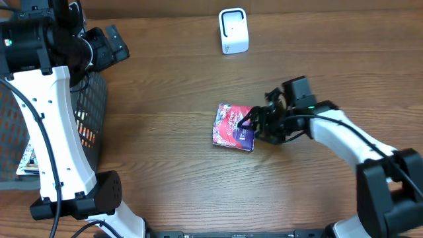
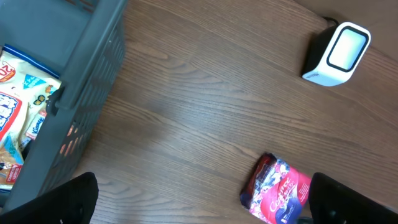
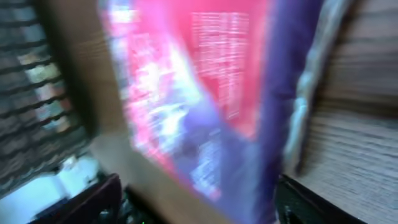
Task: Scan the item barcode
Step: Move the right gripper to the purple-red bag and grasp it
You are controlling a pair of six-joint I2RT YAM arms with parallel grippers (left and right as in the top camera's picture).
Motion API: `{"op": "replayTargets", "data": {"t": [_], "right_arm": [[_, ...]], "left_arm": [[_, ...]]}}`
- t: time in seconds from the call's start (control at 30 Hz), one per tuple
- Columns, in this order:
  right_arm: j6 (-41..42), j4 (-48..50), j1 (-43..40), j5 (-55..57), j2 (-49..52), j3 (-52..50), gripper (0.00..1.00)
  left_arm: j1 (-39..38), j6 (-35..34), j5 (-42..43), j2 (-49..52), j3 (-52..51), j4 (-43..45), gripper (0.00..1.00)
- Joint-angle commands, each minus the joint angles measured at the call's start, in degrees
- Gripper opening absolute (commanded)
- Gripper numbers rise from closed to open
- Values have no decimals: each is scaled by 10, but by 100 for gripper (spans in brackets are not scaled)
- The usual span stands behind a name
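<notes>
At the far left of the table [image 1: 172,172] stands a dark mesh basket [image 1: 96,106], and the left wrist view shows bagged snacks [image 2: 15,118] lying inside it. Above the basket rises the white left arm [image 1: 56,132]. Its left gripper [image 1: 109,43] hangs over the basket's far corner, well apart from everything on the bare wood. Its fingers [image 2: 62,202] stand wide apart, one at each bottom corner of the wrist view, with nothing between them.

Further right, near the far edge of the table, a small white scanner [image 1: 233,30] stands upright.

Nearer than the scanner, about mid-table, lies the packet of Carefree liners, red with purple along its right side, resting on the wood.

At that purple edge sits the right gripper [image 1: 254,124], touching or just beside the packet. The right wrist view is blurred; the packet fills it, seen tilted, with a dark finger [image 3: 93,199] on either side. The fingers are apart around the packet, but whether they press on it cannot be told.

From there the right arm [image 1: 344,132] runs off toward the near right corner.
</notes>
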Motion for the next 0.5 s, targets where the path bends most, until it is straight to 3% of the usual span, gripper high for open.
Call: {"op": "replayTargets", "data": {"t": [0.0, 0.23, 0.3, 0.37, 0.47], "right_arm": [[56, 22, 15, 109, 19, 10, 80], [73, 83, 35, 113, 51, 10, 79], [73, 89, 45, 127, 53, 10, 74], [73, 86, 54, 154, 52, 10, 64], [73, 83, 55, 162, 52, 10, 27]], "left_arm": [[-1, -4, -6, -10, 7, 1, 100], [-1, -4, -6, -10, 7, 1, 100], [-1, -4, -6, -10, 7, 1, 100], [-1, -4, -6, -10, 7, 1, 100], [-1, -4, -6, -10, 7, 1, 100]]}}
